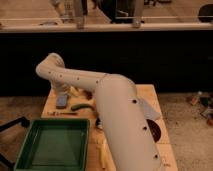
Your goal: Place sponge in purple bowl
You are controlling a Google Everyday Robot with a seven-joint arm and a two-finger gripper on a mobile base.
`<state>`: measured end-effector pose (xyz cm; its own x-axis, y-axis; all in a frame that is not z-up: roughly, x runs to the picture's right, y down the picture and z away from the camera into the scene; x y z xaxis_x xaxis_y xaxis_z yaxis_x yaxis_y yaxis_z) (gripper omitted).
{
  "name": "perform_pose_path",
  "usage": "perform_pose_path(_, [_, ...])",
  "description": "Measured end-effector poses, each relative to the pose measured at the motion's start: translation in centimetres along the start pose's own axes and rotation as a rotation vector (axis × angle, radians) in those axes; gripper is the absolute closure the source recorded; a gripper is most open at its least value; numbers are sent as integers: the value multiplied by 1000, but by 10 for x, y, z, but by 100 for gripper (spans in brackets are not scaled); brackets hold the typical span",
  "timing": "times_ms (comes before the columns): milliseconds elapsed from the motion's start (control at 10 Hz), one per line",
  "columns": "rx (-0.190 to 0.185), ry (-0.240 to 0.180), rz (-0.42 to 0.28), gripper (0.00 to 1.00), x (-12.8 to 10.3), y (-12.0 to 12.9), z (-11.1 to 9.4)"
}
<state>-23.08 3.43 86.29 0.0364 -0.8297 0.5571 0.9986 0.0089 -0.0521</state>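
Note:
The sponge [61, 101], a small blue-grey pad, lies flat on the wooden table near its far left corner. My gripper [60, 91] hangs at the end of the white arm [80, 78], pointing down just above the sponge's far end, and it is open with nothing in it. The purple bowl [154, 130] sits on the right side of the table, dark and round. Its left half is hidden behind the thick part of my arm.
A green tray [52, 144] fills the near left of the wooden table [150, 92]. A green object [80, 106] and an orange item [88, 94] lie just right of the sponge. A pale cloth [150, 108] lies beyond the bowl. A dark counter wall stands behind the table.

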Motion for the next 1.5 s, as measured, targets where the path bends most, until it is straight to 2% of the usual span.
perform_pose_path(300, [2,-44,-10,20,13,-5,15])
perform_pose_path(600, [-14,-90,-25,20,21,-13,32])
perform_pose_path(1200, [-45,-131,-66,20,25,-39,54])
perform_pose_path(1500, [-62,-150,-114,20,26,-59,69])
